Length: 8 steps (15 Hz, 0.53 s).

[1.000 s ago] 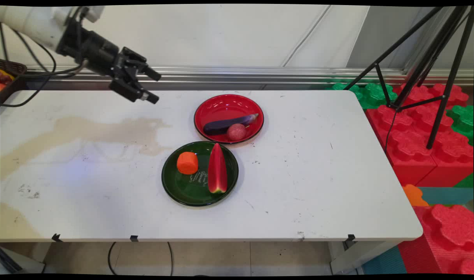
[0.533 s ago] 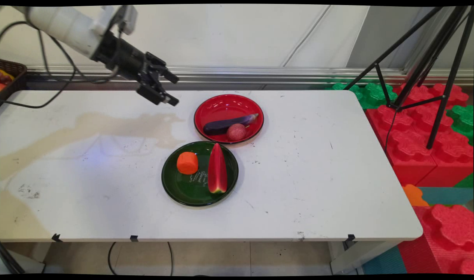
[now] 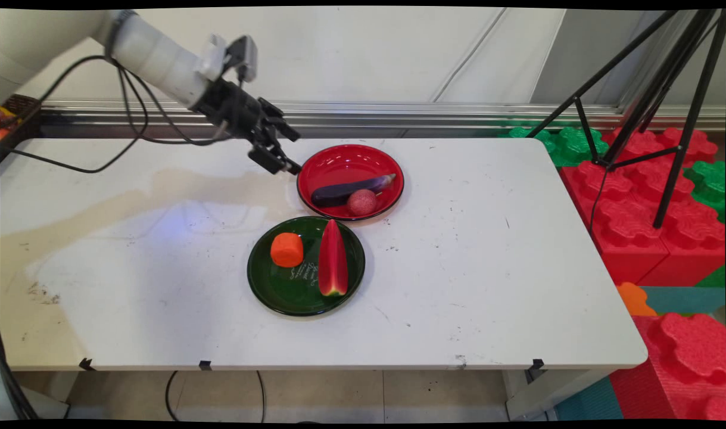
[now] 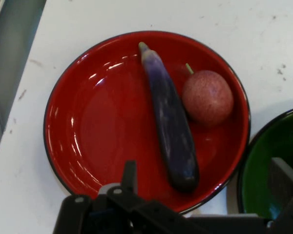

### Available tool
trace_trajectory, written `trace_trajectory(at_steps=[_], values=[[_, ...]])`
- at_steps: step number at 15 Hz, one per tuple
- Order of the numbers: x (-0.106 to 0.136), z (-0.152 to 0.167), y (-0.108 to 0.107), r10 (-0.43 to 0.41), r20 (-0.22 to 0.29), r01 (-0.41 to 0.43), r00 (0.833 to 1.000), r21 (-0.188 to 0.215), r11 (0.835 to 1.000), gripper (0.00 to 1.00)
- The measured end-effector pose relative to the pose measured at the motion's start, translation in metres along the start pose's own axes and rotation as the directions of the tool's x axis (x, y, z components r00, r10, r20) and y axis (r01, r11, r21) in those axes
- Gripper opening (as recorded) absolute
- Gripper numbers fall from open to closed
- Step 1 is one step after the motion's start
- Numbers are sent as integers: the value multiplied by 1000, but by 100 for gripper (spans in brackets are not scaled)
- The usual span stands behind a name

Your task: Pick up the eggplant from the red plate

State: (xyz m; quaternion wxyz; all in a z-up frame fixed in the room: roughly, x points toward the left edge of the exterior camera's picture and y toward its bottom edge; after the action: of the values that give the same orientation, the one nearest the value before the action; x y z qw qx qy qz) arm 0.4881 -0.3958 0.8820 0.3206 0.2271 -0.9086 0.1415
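Gripper point(image 3: 286, 149) hangs at the red plate's point(image 4: 95, 131) left rim, jaws spread wide, holding nothing. The eggplant point(image 4: 170, 126) lies across that plate, the round pink fruit point(image 4: 207, 97) just beside it. Should you descend, straddle the eggplant's narrow width.

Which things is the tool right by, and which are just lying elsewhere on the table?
By the open tool:
red plate
eggplant
pink round fruit

Lying elsewhere:
green plate
orange piece
watermelon slice
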Motion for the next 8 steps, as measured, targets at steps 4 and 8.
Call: trace_trajectory(at_steps=[4,8], values=[[3,38,-6,0,34,0,999,3,1000,100],[3,64,-8,-3,59,3,998,0,1000,100]])
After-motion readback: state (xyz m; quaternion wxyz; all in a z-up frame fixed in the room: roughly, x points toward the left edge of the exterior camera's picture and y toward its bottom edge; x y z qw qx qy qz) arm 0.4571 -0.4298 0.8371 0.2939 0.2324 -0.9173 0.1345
